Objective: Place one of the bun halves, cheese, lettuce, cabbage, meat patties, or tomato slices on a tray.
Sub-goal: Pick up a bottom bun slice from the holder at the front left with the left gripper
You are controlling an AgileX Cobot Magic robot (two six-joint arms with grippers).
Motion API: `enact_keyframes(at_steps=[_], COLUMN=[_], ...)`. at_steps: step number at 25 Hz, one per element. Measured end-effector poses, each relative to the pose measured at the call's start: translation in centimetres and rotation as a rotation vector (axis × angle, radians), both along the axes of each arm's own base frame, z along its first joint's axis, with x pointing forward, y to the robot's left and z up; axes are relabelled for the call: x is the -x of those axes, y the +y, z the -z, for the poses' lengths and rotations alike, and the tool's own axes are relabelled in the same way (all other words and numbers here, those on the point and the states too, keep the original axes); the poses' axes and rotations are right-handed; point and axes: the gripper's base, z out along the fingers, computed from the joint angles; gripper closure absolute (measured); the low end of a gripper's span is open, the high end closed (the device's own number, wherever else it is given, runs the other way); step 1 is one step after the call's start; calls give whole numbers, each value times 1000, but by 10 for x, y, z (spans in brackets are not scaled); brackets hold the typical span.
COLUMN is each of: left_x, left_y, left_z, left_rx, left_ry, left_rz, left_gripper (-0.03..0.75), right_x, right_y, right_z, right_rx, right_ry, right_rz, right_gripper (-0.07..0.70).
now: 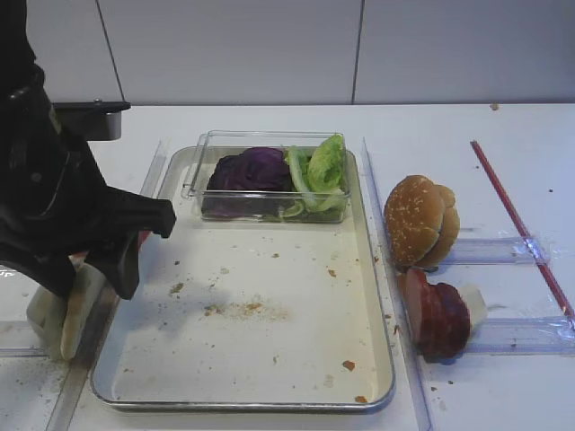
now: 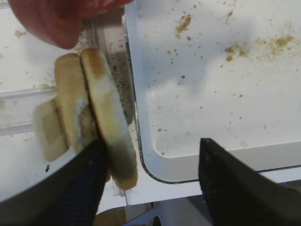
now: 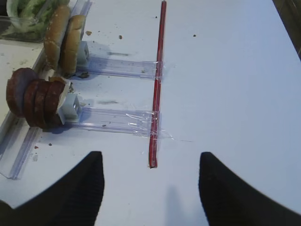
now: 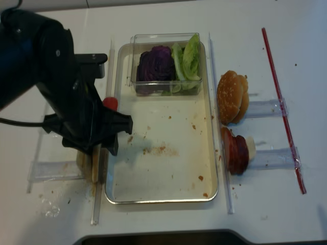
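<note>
The left claw (image 2: 150, 181) hangs with jaws part open at the tray's (image 1: 377, 382) lower-left corner, one finger beside the upright bun halves (image 2: 110, 127) outside its rim. The tray's near floor holds only crumbs. At its far end, upper centre, a clear plastic box (image 1: 208, 148) holds purple cabbage (image 1: 252, 169) and lettuce (image 1: 322, 166).

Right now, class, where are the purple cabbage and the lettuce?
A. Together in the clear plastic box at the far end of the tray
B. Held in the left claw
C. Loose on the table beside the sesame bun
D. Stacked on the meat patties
A: the cabbage and lettuce share the clear box at the far end of the tray.
</note>
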Motion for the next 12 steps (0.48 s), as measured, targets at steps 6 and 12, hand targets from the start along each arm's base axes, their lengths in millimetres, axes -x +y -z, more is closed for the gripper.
enact_keyframes(at_steps=[6,12], left_x=[-2,-4], left_y=[-1,-2], left_z=[0,-2], left_rx=[1,1], left_ry=[1,2], left_rz=[0,0], left_gripper=[300,301], right_x=[0,0], right_y=[0,0], right_z=[0,0], right_rx=[0,0], right_ry=[0,0], right_rz=[0,0], right_gripper=[151,151])
